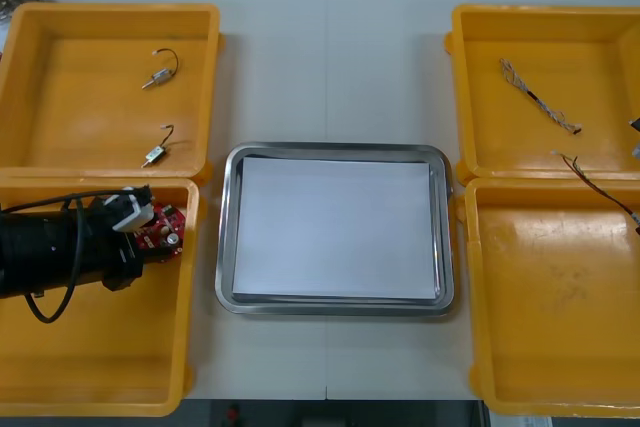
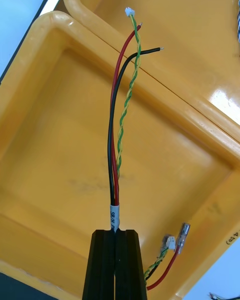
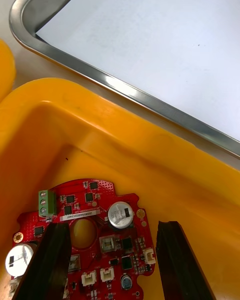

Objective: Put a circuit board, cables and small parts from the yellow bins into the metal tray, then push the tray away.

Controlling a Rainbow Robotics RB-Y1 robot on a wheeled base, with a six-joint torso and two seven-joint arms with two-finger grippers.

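On the left of the counter (image 1: pixel 330 67), the far-left bin (image 1: pixel 80 97) holds two small parts (image 1: pixel 157 75), each with a short dark wire. In the near-left bin (image 1: pixel 100 347), the left gripper (image 3: pixel 112 265) is low over the board (image 3: pixel 95 230), which lies flat in the bin's far corner on the tray side. The gripper is wide open. One finger overlaps the board's surface and the other stands just off its rim, so nothing looks clamped yet. The board is round, so it has no long axis to line up with. What matters is that the tray (image 1: pixel 330 148) lies to the right of this gripper, just past the bin's wall, and the left arm is clearly the nearer one. The board would have to be lifted over that wall before it is carried across.

The tray sits in the middle, white inside and with nothing in it.

A twisted cable (image 1: pixel 535 97) rests in the far-right bin (image 1: pixel 530 37). The right gripper (image 2: pixel 116 232) is over the near-right bin (image 2: pixel 60 180), closed tight on a cable (image 2: pixel 114 145) of red, black and green-yellow strands, just behind its white label. The cable's length runs straight ahead of the fingers, and its free ends reach the wall between the two right bins. From there the tray lies to the left.
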